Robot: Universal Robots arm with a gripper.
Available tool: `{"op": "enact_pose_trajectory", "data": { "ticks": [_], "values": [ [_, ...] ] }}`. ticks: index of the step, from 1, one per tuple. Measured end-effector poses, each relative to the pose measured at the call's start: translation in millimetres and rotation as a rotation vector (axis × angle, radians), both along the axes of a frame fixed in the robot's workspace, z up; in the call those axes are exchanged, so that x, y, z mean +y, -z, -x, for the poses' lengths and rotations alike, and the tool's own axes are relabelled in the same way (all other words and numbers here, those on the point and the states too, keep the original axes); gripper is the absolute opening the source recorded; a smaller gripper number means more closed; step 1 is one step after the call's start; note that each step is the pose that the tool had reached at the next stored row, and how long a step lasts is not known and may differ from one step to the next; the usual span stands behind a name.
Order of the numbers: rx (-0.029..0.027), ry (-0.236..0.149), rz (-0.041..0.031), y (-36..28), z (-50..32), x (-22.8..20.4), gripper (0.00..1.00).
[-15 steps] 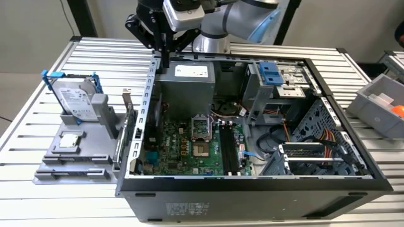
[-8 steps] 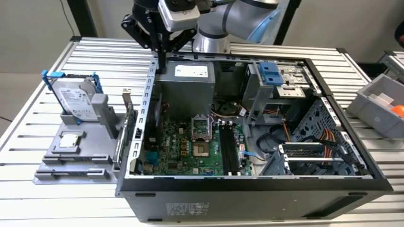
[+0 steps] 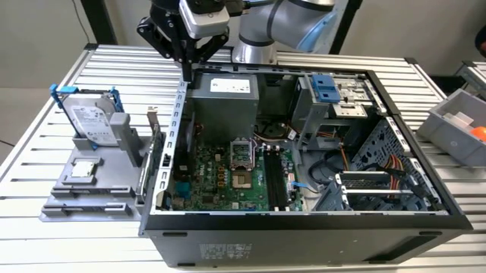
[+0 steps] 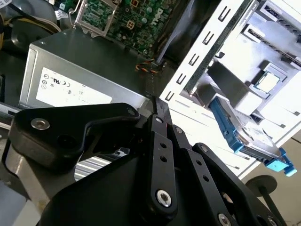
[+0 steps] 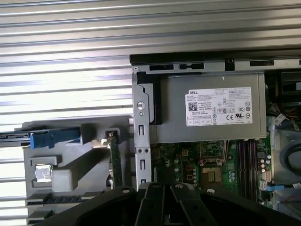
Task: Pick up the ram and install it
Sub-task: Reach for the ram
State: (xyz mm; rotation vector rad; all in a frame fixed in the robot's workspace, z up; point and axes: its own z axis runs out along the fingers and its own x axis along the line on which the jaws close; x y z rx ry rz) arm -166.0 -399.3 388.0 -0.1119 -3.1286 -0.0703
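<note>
Claw (image 3: pixel 186 71): narrow, gripping nothing, hovering above case (image 3: pixel 304 227) rim at 11 o'clock in exterior view. Ram (image 3: pixel 160 170): standing edgewise in gray holder (image 3: pixel 68 196) at case's 9 o'clock, hard to separate from card (image 3: pixel 152 122) alongside.

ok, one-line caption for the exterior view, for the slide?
Arm's hand poised over the far corner of the open PC case, beside the power supply; hard drive stands in the parts fixture.

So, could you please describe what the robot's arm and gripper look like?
The arm is a rounded silver-grey tube with a pale blue joint cap. The gripper is matte black, with angular linked bars joined by silver screws, tapering to slim fingers; a light grey box sits above it.
</note>
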Motion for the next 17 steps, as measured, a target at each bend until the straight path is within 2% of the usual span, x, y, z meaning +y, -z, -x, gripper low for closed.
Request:
{"op": "enact_pose_trajectory", "data": {
  "ticks": [17],
  "values": [
    [0.0006,-0.002,0.0000,0.4,18.4,0.0,0.00]
  ]
}}
